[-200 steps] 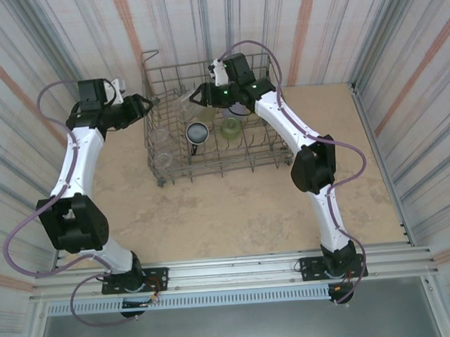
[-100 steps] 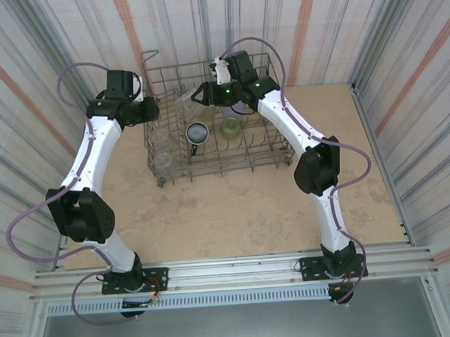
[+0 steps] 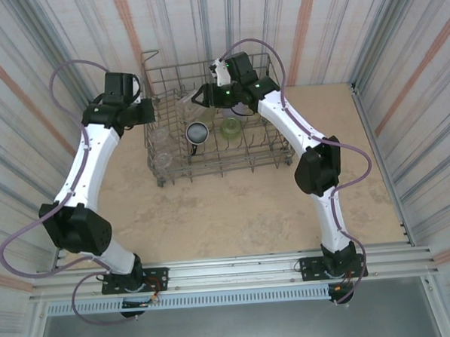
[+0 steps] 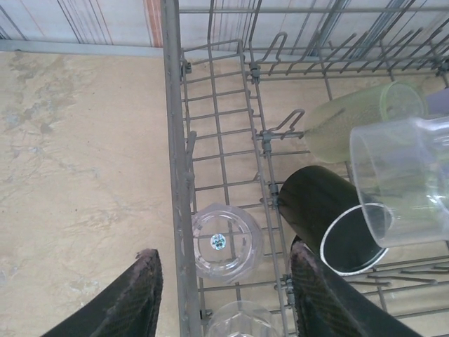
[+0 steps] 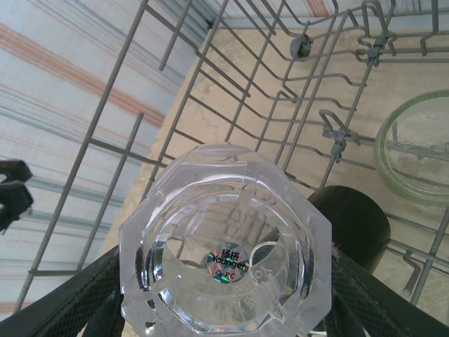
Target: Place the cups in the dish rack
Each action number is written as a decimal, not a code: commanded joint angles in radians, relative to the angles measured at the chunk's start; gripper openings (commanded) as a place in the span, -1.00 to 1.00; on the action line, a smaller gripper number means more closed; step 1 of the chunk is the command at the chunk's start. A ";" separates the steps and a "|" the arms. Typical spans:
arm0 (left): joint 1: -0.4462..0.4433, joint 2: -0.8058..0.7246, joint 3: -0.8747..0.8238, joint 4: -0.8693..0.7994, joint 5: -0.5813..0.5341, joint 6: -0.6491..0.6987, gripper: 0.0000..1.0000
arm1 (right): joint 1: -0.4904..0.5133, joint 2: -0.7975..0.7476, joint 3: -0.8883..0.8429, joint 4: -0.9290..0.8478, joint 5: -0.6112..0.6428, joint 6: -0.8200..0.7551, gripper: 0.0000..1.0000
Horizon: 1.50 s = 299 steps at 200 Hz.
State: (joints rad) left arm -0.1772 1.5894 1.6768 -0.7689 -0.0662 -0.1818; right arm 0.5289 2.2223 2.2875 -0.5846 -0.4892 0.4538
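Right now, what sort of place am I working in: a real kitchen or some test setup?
Probably a lab test cell, not a kitchen. Striped panel walls box in a beige table, the arm bases are bolted to an aluminium rail, and the dish rack sits on the tabletop with no sink nearby.

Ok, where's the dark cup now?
Top view: the dark cup is in the rack, near its middle, just left of a yellow-green cup.

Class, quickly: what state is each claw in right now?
Left claw: open, holding nothing, straddling the dish rack side wall.
Right claw: closed on a clear cup.
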 commanded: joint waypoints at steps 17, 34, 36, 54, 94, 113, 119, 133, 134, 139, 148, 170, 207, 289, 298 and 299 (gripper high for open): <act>-0.004 0.085 0.019 -0.071 -0.040 0.025 -0.18 | 0.008 -0.068 -0.003 -0.005 0.012 -0.040 -0.37; -0.004 0.108 0.030 -0.079 -0.041 0.035 -0.35 | 0.008 -0.074 -0.006 -0.012 0.014 -0.047 -0.37; -0.004 0.110 0.031 -0.078 -0.041 0.034 -0.37 | 0.007 -0.075 -0.006 -0.013 0.015 -0.049 -0.36; -0.004 0.121 0.031 -0.078 -0.046 0.041 -0.54 | 0.009 -0.081 -0.008 -0.016 0.018 -0.053 -0.37; -0.027 0.114 0.009 -0.078 -0.065 0.059 -1.00 | 0.008 -0.092 -0.012 -0.024 0.024 -0.061 -0.36; -0.069 0.105 0.000 -0.076 -0.100 0.084 -1.00 | 0.008 -0.097 -0.014 -0.029 0.028 -0.066 -0.37; -0.085 0.103 0.000 -0.080 -0.112 0.081 -1.00 | 0.011 -0.100 -0.014 -0.032 0.032 -0.070 -0.37; -0.105 0.099 0.000 -0.091 -0.088 0.053 -1.00 | 0.016 -0.102 -0.015 -0.040 0.044 -0.080 -0.36; -0.106 0.099 0.000 -0.092 -0.083 0.052 -1.00 | 0.016 -0.103 -0.014 -0.041 0.045 -0.081 -0.36; -0.108 0.096 -0.001 -0.095 -0.057 0.039 -1.00 | 0.017 -0.103 -0.013 -0.044 0.050 -0.085 -0.36; -0.109 0.088 -0.012 -0.095 -0.009 0.016 -1.00 | 0.021 -0.104 -0.013 -0.051 0.061 -0.095 -0.36; -0.130 0.058 -0.049 -0.095 0.021 -0.017 -1.00 | 0.033 -0.103 -0.013 -0.067 0.085 -0.115 -0.36; -0.165 0.001 -0.097 -0.071 0.059 -0.036 -1.00 | 0.060 -0.092 -0.007 -0.080 0.144 -0.147 -0.35; -0.225 -0.037 -0.126 -0.049 0.112 -0.126 -0.67 | 0.130 -0.002 0.139 -0.213 0.292 -0.244 -0.35; -0.225 -0.039 -0.123 -0.047 0.114 -0.132 -0.50 | 0.138 0.007 0.148 -0.217 0.304 -0.251 -0.35; -0.225 -0.040 -0.123 -0.047 0.114 -0.133 -0.47 | 0.139 0.008 0.149 -0.217 0.306 -0.251 -0.35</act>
State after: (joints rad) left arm -0.3664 1.6001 1.5600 -0.8330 -0.1326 -0.2871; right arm 0.6483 2.2055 2.3745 -0.7643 -0.2485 0.2562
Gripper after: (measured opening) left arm 0.182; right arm 0.674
